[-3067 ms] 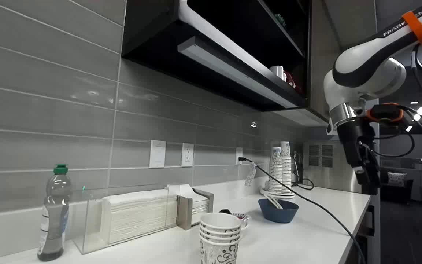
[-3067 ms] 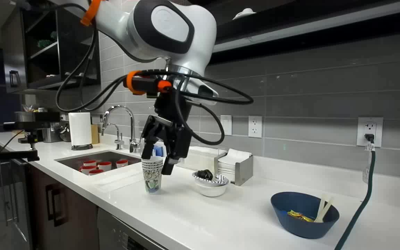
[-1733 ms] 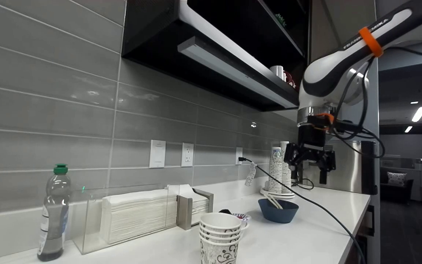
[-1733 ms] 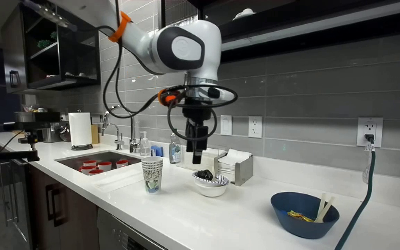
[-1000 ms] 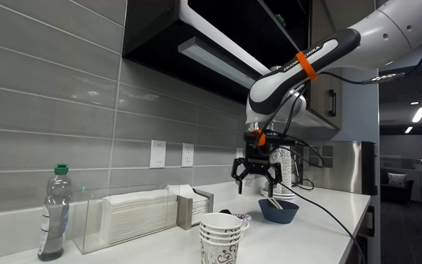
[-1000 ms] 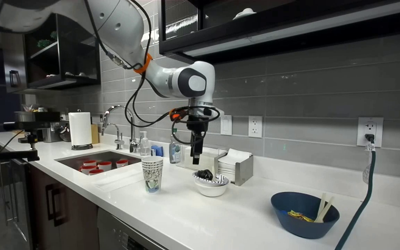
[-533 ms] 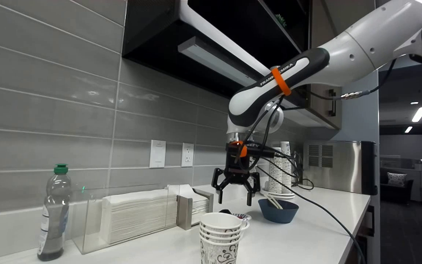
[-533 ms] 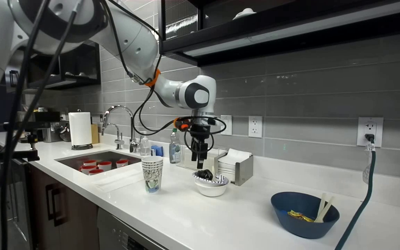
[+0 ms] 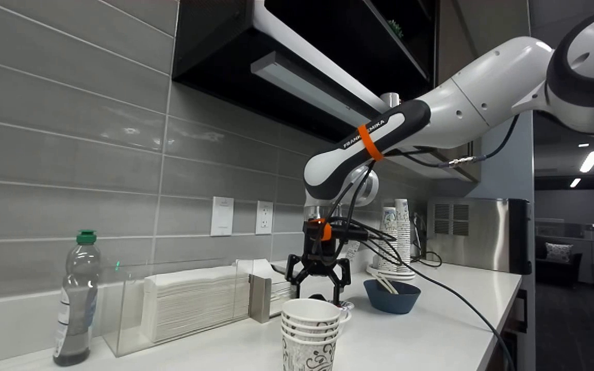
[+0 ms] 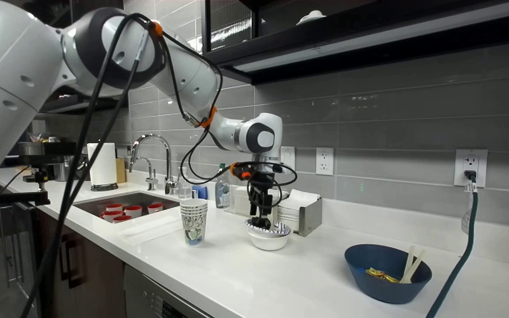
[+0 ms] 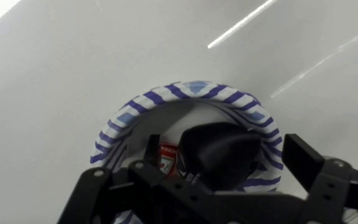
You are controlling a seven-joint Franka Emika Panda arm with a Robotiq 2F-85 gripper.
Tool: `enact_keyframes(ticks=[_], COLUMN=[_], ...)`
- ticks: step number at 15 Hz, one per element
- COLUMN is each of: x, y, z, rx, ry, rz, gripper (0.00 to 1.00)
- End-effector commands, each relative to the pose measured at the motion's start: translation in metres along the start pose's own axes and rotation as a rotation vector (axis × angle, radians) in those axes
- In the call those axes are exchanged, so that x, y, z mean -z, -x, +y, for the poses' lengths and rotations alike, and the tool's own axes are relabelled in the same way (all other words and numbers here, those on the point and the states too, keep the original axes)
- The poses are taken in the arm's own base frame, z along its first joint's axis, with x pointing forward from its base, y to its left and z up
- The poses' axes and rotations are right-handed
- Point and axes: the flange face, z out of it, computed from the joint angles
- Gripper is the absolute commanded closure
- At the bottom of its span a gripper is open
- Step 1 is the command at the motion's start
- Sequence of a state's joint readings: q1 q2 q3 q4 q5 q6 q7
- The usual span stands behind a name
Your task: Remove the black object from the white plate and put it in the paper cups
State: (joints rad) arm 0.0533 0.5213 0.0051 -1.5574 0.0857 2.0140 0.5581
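Observation:
The black object [image 11: 221, 152] is a shiny dark packet or pod lying in a paper bowl with purple-striped rim [image 11: 154, 98]. This bowl sits in a white bowl [image 10: 268, 243] on the counter. My gripper [image 9: 316, 299] points straight down over it and is open. In the wrist view one finger is left of the black object, inside the rim, and the other is right of it, beyond the rim; neither clearly touches it. A red wrapped item [image 11: 167, 158] lies beside it. The paper cups [image 10: 194, 223] stand nested and upright nearby; they also show in an exterior view [image 9: 310, 340].
A napkin holder [image 10: 309, 216] stands close behind the bowl. A clear green-capped bottle [image 9: 76, 304] is by the wall. A dark blue bowl [image 10: 387, 274] with utensils sits along the counter. A sink [image 10: 126, 205] holds red-and-white mugs. A cupboard [image 9: 328, 77] overhangs the counter.
My arm has swung over the counter toward the wall, turned the gripper to point straight down and lowered it to the striped bowl. The cups, bowls and black object have not moved.

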Motion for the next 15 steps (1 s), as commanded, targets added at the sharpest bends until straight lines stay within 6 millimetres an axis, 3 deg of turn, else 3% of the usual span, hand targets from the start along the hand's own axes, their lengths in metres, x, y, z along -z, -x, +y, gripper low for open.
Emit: enact_keyframes(ticks=[1, 2, 3, 4, 12, 14, 15], x=[-0.001, -0.002, -0.003, -0.003, 0.01, 0.019, 0.029], y=[-0.014, -0.016, -0.017, -0.018, -0.021, -0.02, -0.019], z=[-0.01, -0.009, -0.008, -0.006, 0.015, 0.017, 0.02], rx=[0.007, 0.004, 0.005, 0.003, -0.037, -0.047, -0.057], ry=[0.017, 0.018, 0.019, 0.025, 0.016, 0.002, -0.007], rz=[0.007, 0.007, 0.003, 0.006, 0.008, 0.017, 0.033], gripper=[0.0, 0.0, 0.25, 0.26, 0.84, 0.94, 0.93])
